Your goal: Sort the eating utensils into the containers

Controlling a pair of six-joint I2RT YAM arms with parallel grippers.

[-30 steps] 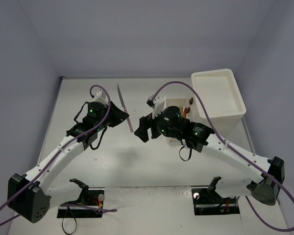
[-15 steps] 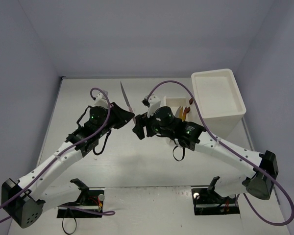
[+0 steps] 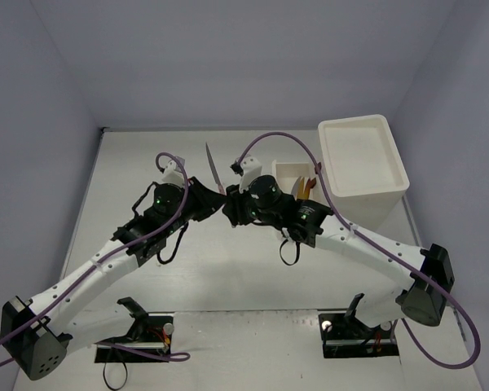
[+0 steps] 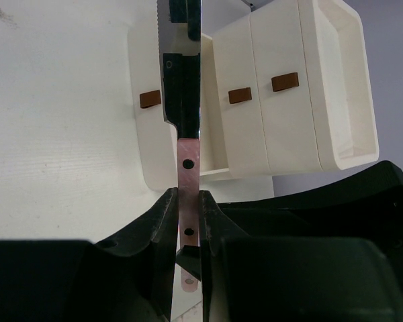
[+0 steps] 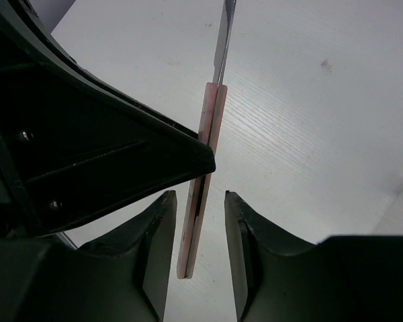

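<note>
My left gripper is shut on the pink handle of a knife with a silver blade, held above the table with the blade pointing away. In the left wrist view the handle is pinched between the jaws. My right gripper is open right against it. In the right wrist view its jaws straddle the free end of the handle without touching it. The white drawer unit stands at the back right. One drawer is pulled out with gold utensils in it.
In the left wrist view the drawer fronts with brown handles lie straight beyond the blade. The left gripper's black finger fills the left of the right wrist view. Purple cables loop over both arms.
The left gripper has carried the knife to the right. The right gripper has moved left and up to it, and its open jaws now sit around the handle's end.
</note>
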